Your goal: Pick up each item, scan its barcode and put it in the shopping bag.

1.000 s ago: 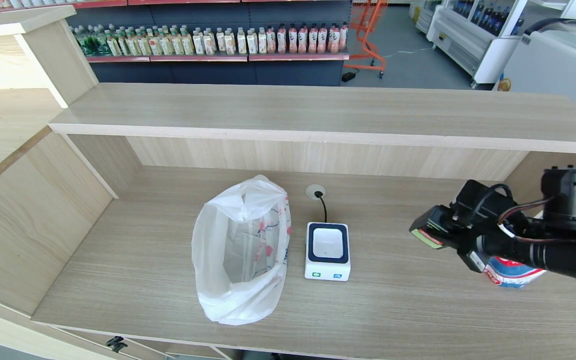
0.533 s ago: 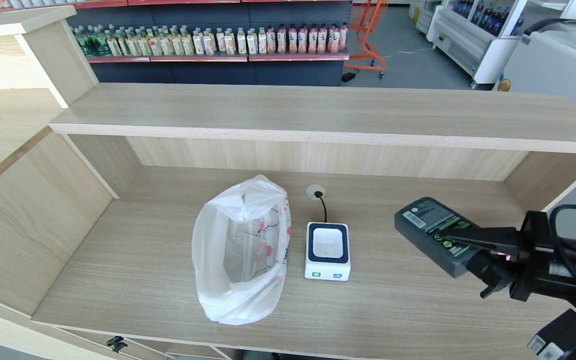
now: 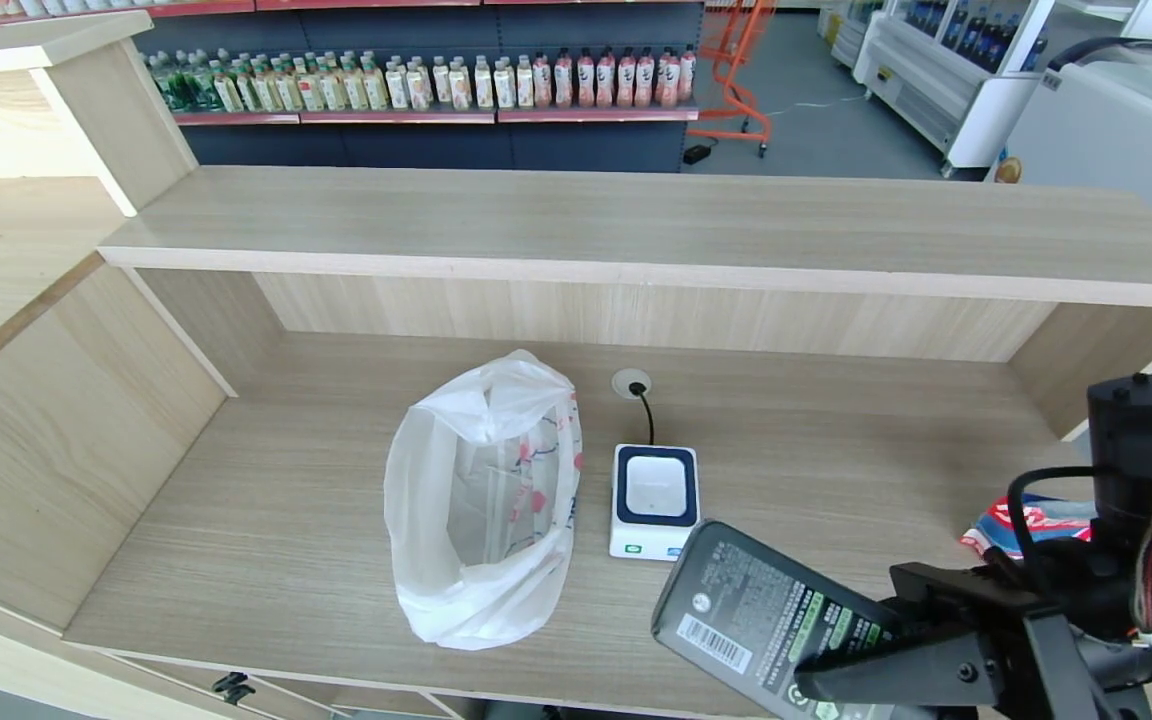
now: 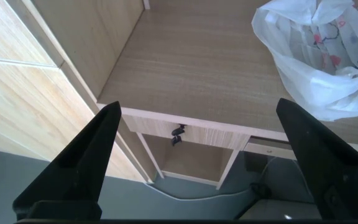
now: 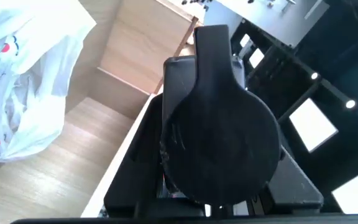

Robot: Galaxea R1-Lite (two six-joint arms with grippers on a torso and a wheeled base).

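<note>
Head view, right gripper (image 3: 848,632): high above the front right of the surface (image 3: 266,540); fingers closed on the dark grey package (image 3: 756,610).
Head view, dark grey package: held in the air over the front edge of the surface, tilted, printed side with the barcode label facing up. Its far corner overlaps the front right corner of the scanner (image 3: 654,500) in the picture.
Head view, scanner: white box with a dark-framed window, flat on the surface near the middle. A black cable (image 3: 647,418) runs from its back to a round port in the surface.
Head view, shopping bag (image 3: 481,500): white plastic with red print, standing with its mouth open, just beside the scanner on the robot's left.
Head view, red, white and blue packet (image 3: 1021,520): lies on the surface at the far right, partly hidden by the right arm.
Left wrist view, left gripper (image 4: 199,106): out beyond the front edge of the surface, well to the left of the bag; fingers (image 4: 73,168) spread wide apart, nothing between them.
Left wrist view, shopping bag: rests near the front edge of the surface.
Right wrist view, fingers (image 5: 219,130): one dark finger with a rounded pad lies flat against the dark package.
Right wrist view, shopping bag: stands on the surface, beyond the package.
</note>
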